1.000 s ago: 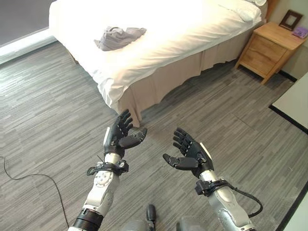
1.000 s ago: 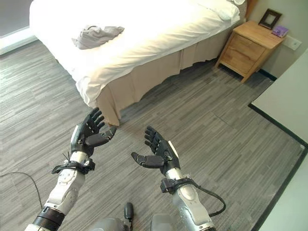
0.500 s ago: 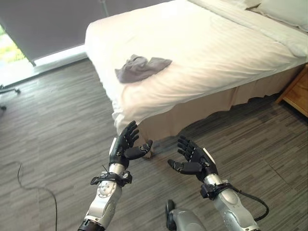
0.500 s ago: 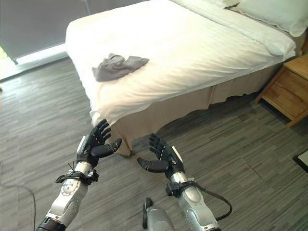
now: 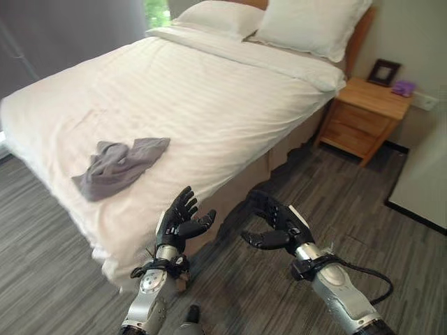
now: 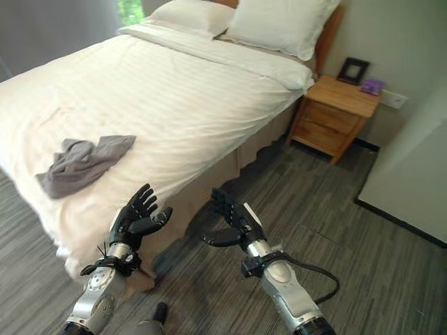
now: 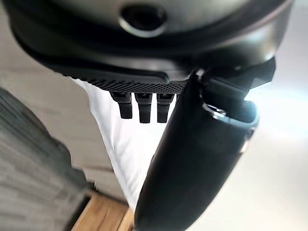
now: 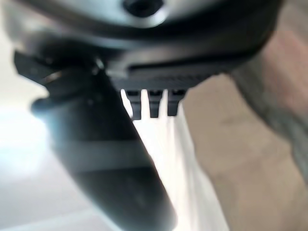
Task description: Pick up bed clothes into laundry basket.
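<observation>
While both hands, left hand [image 5: 180, 222] and right hand [image 5: 278, 225], hovered spread and empty off the bed's [image 5: 209, 91] foot corner, the grey garment [image 5: 115, 164] looked out of reach, risking an overbalanced lunge.

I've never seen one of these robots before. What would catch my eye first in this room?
Probably the two dark hands held up in front, the left hand and the right hand, both open and holding nothing. Just beyond them is a big white bed with a crumpled grey cloth lying near its foot corner. Two pillows sit at the head, and a wooden nightstand stands beside it.
</observation>
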### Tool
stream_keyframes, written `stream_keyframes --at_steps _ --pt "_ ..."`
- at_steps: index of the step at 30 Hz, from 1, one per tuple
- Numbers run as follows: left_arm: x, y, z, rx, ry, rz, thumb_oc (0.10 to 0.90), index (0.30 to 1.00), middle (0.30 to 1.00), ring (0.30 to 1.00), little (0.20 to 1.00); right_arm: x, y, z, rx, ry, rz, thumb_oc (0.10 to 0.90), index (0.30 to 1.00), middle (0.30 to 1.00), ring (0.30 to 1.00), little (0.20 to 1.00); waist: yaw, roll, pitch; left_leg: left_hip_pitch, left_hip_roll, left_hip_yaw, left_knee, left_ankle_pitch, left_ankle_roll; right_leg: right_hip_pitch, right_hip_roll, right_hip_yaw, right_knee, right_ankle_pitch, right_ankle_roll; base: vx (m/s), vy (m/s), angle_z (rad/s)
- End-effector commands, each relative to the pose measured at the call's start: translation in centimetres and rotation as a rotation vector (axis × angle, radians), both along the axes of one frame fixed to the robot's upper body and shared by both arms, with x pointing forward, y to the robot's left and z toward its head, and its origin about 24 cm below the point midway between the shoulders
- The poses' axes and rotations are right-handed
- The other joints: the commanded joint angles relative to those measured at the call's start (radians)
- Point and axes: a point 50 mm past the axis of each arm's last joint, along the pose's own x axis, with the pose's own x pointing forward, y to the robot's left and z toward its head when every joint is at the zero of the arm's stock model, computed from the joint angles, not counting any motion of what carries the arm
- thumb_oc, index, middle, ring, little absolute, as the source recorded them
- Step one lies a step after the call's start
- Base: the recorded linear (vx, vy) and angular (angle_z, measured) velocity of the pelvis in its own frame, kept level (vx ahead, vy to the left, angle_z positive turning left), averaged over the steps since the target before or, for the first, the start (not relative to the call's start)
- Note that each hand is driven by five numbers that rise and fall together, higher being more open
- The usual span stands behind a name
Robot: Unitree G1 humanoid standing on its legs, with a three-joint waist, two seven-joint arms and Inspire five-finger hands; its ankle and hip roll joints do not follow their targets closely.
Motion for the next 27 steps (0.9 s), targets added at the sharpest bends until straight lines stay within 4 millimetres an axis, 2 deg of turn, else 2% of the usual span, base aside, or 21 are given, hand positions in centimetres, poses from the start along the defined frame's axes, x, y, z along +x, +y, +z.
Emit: stream_keyframes --at_steps 1,4,5,6,7,8,11,12,15,16,18,19,20,21,23,24,26,27 --pt "2.6 -0.9 7.5 -0.028 -0.377 -0.079 0.8 0.9 0.9 0.9 0.9 1.6 1.2 4.7 0.1 -0.247 0.039 0.8 0.9 0.9 0.9 0.9 0.011 -0.053 -0.018 0.081 0.038 0.056 0.067 -0.213 -0.078 -0.042 -0.228 0.072 -0.232 0.166 0.135 -0.02 0.345 -0.46" --pt "2.6 -1.2 7.9 -0.01 -0.394 -0.107 0.8 0.9 0.9 0.9 0.9 1.0 1.6 4.1 0.141 -0.225 0.012 0.8 0.9 0.9 0.9 0.9 0.0 -0.07 -0.021 0.092 -0.001 0.137 0.01 -0.221 -0.038 -0.116 -0.277 0.099 -0.229 0.254 0.188 -0.08 0.341 -0.27" --pt "2.6 -1.1 8.2 0.004 -0.413 -0.113 0.8 0.9 0.9 0.9 0.9 1.0 2.0 3.9 0.158 -0.218 0.016 0.8 0.9 0.9 0.9 0.9 -0.003 -0.079 -0.015 0.091 -0.012 0.155 0.0 -0.222 -0.031 -0.153 -0.282 0.109 -0.23 0.321 0.196 -0.13 0.282 -0.61" --pt "2.6 -1.1 8.5 0.025 -0.423 -0.116 0.8 0.9 0.9 0.9 0.9 1.0 2.4 3.9 0.179 -0.214 0.016 0.8 0.9 0.9 0.9 0.9 0.0 -0.075 -0.009 0.09 -0.016 0.172 -0.015 -0.215 -0.021 -0.179 -0.28 0.093 -0.226 0.322 0.196 -0.17 0.275 -0.77" --pt "2.8 -0.8 8.7 0.058 -0.434 -0.109 0.8 0.9 0.9 0.9 0.9 0.9 2.9 3.7 0.199 -0.208 0.022 0.8 0.9 0.9 0.9 0.9 0.01 -0.067 0.0 0.088 -0.022 0.187 -0.028 -0.208 -0.013 -0.206 -0.284 0.041 -0.205 0.327 0.184 -0.18 0.34 -0.75" --pt "2.8 -0.6 8.9 0.063 -0.441 -0.102 0.8 0.9 0.9 0.9 0.9 0.9 3.3 3.8 0.212 -0.209 0.028 0.8 0.9 0.9 0.9 0.9 0.021 -0.053 0.008 0.087 -0.022 0.201 -0.034 -0.203 -0.008 -0.218 -0.281 -0.031 -0.161 0.3 0.162 -0.17 0.311 -0.56" --pt "2.6 -0.3 8.7 0.065 -0.44 -0.092 0.8 0.9 0.9 0.9 0.9 0.7 3.3 4.1 0.183 -0.232 0.05 0.8 0.9 0.9 0.9 0.9 0.018 -0.045 -0.003 0.072 -0.055 0.188 -0.043 -0.182 0.006 -0.176 -0.195 0.015 -0.113 0.238 0.142 -0.08 0.295 -0.11" --pt "2.5 -0.5 8.6 0.057 -0.435 -0.095 0.8 0.9 0.9 0.9 0.9 0.7 3.0 4.2 0.164 -0.241 0.045 0.8 0.9 0.9 0.9 0.9 0.021 -0.045 -0.005 0.073 -0.066 0.182 -0.041 -0.184 0.011 -0.162 -0.18 0.018 -0.112 0.212 0.133 0.0 0.215 0.26" --pt "2.4 -0.7 8.1 0.035 -0.416 -0.091 0.8 0.9 0.9 0.9 0.9 0.9 2.5 4.5 0.144 -0.259 0.025 0.8 0.9 0.9 0.9 0.9 0.023 -0.051 -0.009 0.077 -0.083 0.17 -0.04 -0.187 0.016 -0.142 -0.182 0.023 -0.122 0.199 0.125 0.01 0.073 0.14" --pt "2.2 -0.6 7.6 0.021 -0.391 -0.073 0.8 0.9 0.9 0.9 0.9 1.3 2.4 4.5 0.136 -0.258 0.009 0.8 0.9 0.9 0.9 0.9 0.036 -0.064 -0.014 0.076 -0.084 0.173 -0.039 -0.185 0.016 -0.131 -0.198 0.011 -0.143 0.214 0.129 -0.01 -0.016 0.16" --pt "2.2 -0.6 7.5 0.005 -0.382 -0.074 0.8 0.9 0.9 0.9 0.9 1.8 2.4 5.0 0.147 -0.276 0.009 0.8 0.9 0.9 0.9 0.9 0.042 -0.071 -0.015 0.065 -0.082 0.15 -0.034 -0.182 0.019 -0.127 -0.17 0.064 -0.155 0.204 0.133 -0.03 -0.032 0.08" --pt "2.2 -0.6 7.5 0.005 -0.383 -0.074 0.8 0.9 0.9 0.9 0.9 1.8 2.4 5.0 0.147 -0.276 0.009 0.8 0.9 0.9 0.9 0.9 0.043 -0.07 -0.015 0.064 -0.082 0.151 -0.033 -0.182 0.019 -0.129 -0.169 0.065 -0.153 0.203 0.133 -0.1 -0.184 0.1" --pt "2.2 -0.1 7.7 0.026 -0.384 -0.068 0.8 0.9 0.9 0.9 0.9 2.5 2.8 5.7 0.172 -0.3 0.007 0.8 0.9 0.9 0.9 0.9 0.089 -0.075 -0.004 0.05 -0.057 0.154 -0.014 -0.186 0.006 -0.14 -0.211 -0.018 -0.134 0.215 0.136 -0.14 -0.255 0.13" --pt "2.2 0.3 7.8 0.038 -0.385 -0.056 0.8 0.9 0.9 0.9 0.9 2.8 3.1 5.9 0.19 -0.309 0.006 0.8 0.9 0.9 0.9 0.9 0.109 -0.073 0.002 0.043 -0.037 0.163 -0.006 -0.188 -0.001 -0.141 -0.238 -0.084 -0.119 0.217 0.135 -0.16 -0.314 -0.09" --pt "2.2 0.5 7.6 0.036 -0.373 -0.05 0.8 0.9 0.9 0.9 0.9 2.9 3.3 6.1 0.208 -0.313 0.008 0.8 0.9 0.9 0.9 0.9 0.108 -0.079 0.002 0.042 -0.036 0.145 -0.003 -0.191 -0.004 -0.125 -0.236 -0.075 -0.122 0.206 0.13 -0.04 -0.151 -0.24" --pt "2.3 1.0 7.2 0.022 -0.356 -0.021 0.8 0.9 0.9 0.9 0.9 2.9 3.7 6.6 0.22 -0.336 0.043 0.8 0.9 0.9 0.9 0.9 0.113 -0.088 -0.008 0.031 -0.035 0.083 0.003 -0.184 -0.011 -0.11 -0.19 0.043 -0.146 0.151 0.125 0.04 -0.137 0.12" --pt "2.5 1.3 7.4 0.033 -0.368 -0.001 0.8 0.9 0.9 0.9 0.9 3.0 3.8 7.0 0.201 -0.356 0.076 0.8 0.9 0.9 0.9 0.9 0.124 -0.096 -0.013 0.013 -0.026 0.021 0.014 -0.174 -0.034 -0.095 -0.154 0.097 -0.147 0.109 0.101 0.04 -0.261 0.53" --pt "2.4 1.7 7.7 0.019 -0.384 0.022 0.8 0.9 0.9 0.9 0.9 2.9 3.7 7.0 0.202 -0.352 0.081 0.8 0.9 0.9 0.9 0.9 0.13 -0.1 -0.013 0.009 -0.009 -0.005 0.008 -0.157 -0.056 -0.09 -0.137 0.089 -0.155 0.099 0.087 0.02 -0.319 0.7"
